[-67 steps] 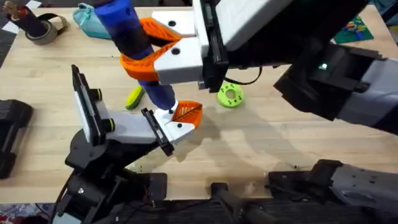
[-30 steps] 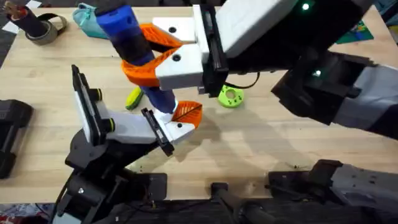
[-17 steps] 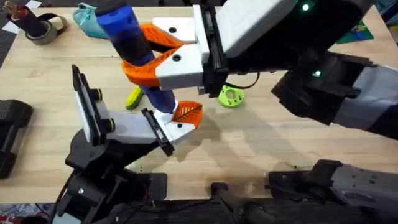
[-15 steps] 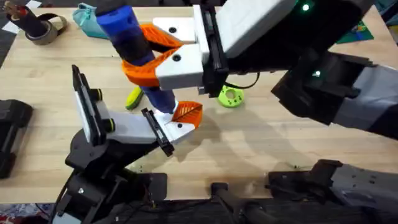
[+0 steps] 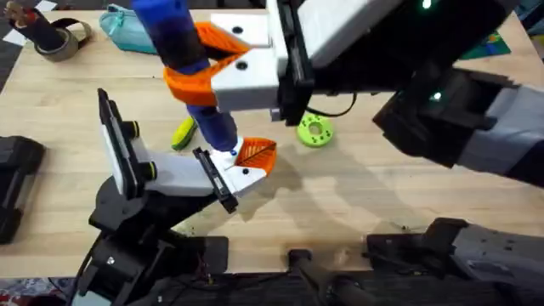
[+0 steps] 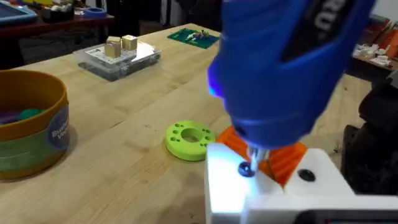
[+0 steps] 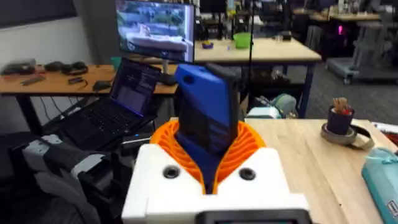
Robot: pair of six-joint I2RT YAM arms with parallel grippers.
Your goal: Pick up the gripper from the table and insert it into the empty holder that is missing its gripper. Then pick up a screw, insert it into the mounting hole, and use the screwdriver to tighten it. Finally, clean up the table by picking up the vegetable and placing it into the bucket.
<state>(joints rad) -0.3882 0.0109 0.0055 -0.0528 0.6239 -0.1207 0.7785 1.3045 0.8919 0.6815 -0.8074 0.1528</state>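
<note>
The screwdriver (image 5: 183, 59) was held upright, pinched between the right gripper's (image 5: 197, 64) jaws, its tip set on a screw (image 6: 245, 169) in the gripper (image 5: 248, 161) mounted on the holder (image 5: 214, 180). The vegetable (image 5: 184, 133) lay on the counter (image 5: 357, 187) beside it. The left jaws were shut.

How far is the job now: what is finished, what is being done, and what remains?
Done: the gripper sits in the holder. In hand: the right gripper holds the screwdriver, its tip on a screw in the white block. Left: the vegetable lies on the table, not in the bucket.
</note>
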